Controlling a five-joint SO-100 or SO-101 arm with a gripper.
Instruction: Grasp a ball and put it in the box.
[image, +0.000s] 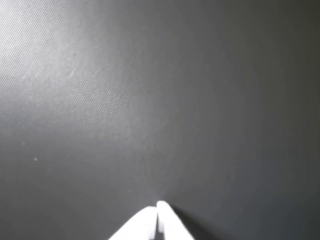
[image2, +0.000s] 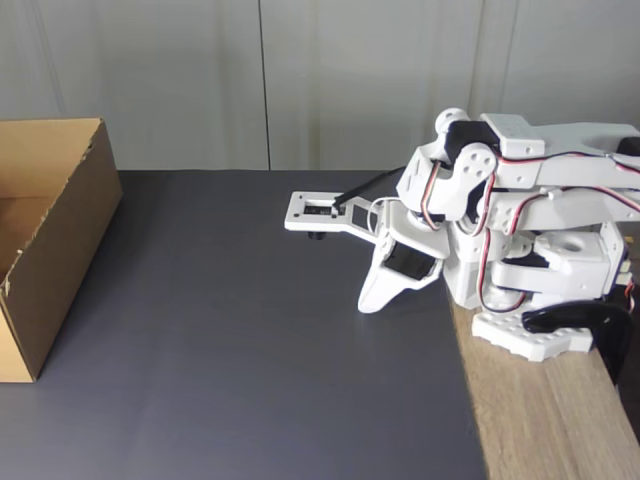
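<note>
Dark grey mat (image2: 250, 350), pale wall panels (image2: 350, 80), box (image2: 50, 250) at left

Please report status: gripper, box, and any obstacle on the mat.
Gripper shut, empty, tips low over the dark mat. Box open at left edge in fixed view, apart from the arm. Mat between arm and box bare.
</note>
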